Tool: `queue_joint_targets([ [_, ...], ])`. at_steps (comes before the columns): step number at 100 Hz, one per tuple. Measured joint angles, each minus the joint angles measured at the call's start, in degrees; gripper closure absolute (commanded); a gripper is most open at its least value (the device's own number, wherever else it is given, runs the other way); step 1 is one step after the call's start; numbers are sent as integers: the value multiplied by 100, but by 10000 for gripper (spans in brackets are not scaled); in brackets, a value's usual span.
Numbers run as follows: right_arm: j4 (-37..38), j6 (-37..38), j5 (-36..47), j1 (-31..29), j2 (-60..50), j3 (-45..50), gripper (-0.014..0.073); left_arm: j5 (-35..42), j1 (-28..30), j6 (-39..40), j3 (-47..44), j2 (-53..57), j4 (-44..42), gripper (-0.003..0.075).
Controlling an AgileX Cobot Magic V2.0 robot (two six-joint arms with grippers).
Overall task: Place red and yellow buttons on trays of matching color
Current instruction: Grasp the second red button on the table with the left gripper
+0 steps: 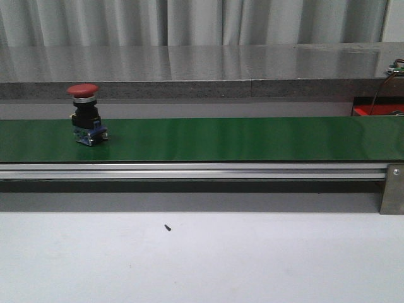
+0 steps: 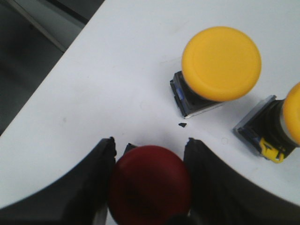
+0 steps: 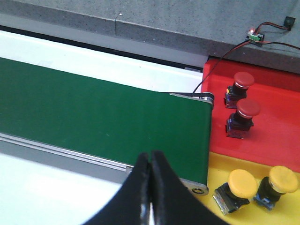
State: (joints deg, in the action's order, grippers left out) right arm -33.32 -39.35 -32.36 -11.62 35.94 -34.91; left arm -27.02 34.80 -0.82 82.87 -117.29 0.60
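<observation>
Belt (image 1: 221, 139) edge-to-edge bare beyond red button (image 1: 86, 115) near left end.

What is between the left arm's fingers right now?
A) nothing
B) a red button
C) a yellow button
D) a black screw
B: in the left wrist view a red button sits between the two dark fingers of the left gripper, while two yellow buttons stand free on the white table.

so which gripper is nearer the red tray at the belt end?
Right. The right gripper hovers shut over the belt's end beside the red plastic tray; the left gripper clasps a red mushroom-head button on the white table, tray not in its view.
</observation>
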Motion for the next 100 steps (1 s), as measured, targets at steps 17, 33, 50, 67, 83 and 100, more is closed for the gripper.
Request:
queue_joint_targets([
  [17,0,0,0,0,0,0,662,-323,0,0,8,186,161,658],
  [33,0,0,0,0,0,0,662,-556,-26,0,8,710,405,657],
  [50,0,0,0,0,0,0,662,-877,-334,0,8,1342,453,657],
  [67,0,0,0,0,0,0,662,-1184,-913,0,8,1746,477,657],
  [83,0,0,0,0,0,0,662,-1354,-1465,-9,8,1842,500,657],
  [100,0,0,0,0,0,0,662,-1356,-1955,-9,-126,1842,500,657],
])
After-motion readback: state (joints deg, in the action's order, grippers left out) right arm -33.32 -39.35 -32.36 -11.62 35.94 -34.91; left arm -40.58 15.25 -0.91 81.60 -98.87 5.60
